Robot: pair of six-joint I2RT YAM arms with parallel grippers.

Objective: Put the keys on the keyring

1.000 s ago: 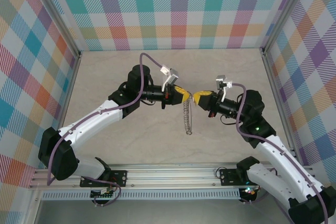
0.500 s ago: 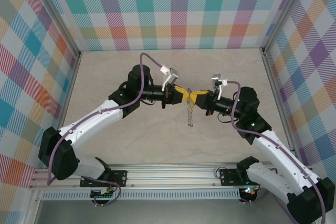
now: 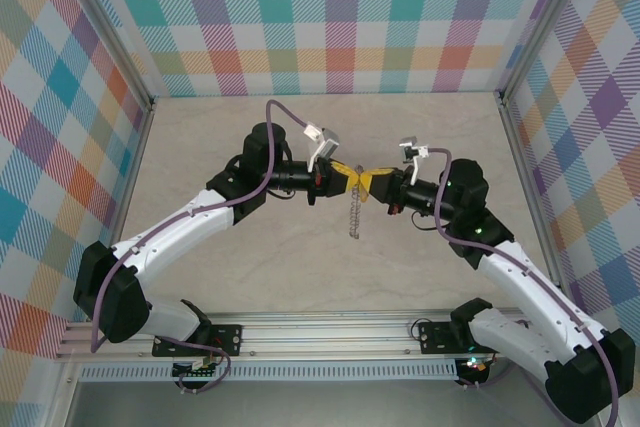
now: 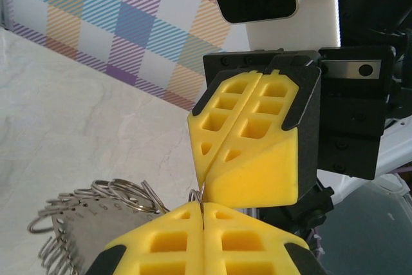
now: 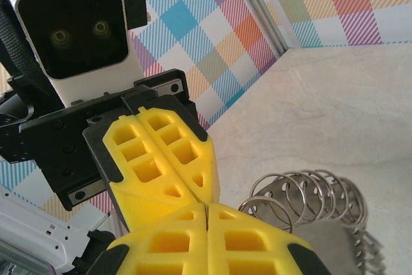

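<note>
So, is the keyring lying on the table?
No, the keyring hangs clear of the table, its top ring pinched in the left gripper's shut jaws.

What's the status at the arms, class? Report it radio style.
Left hand shut on keyring. Right hand shut, tips touching left's. Keyring hangs below them. No obstruction seen.

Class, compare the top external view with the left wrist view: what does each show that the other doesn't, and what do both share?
Top external: the left arm and right arm reaching from their bases, and the keyring hanging at full length. Left wrist: its separate wire rings, one seemingly pinched in the seam of the left gripper. Both: that gripper and the right gripper shut, tip to tip.
</note>
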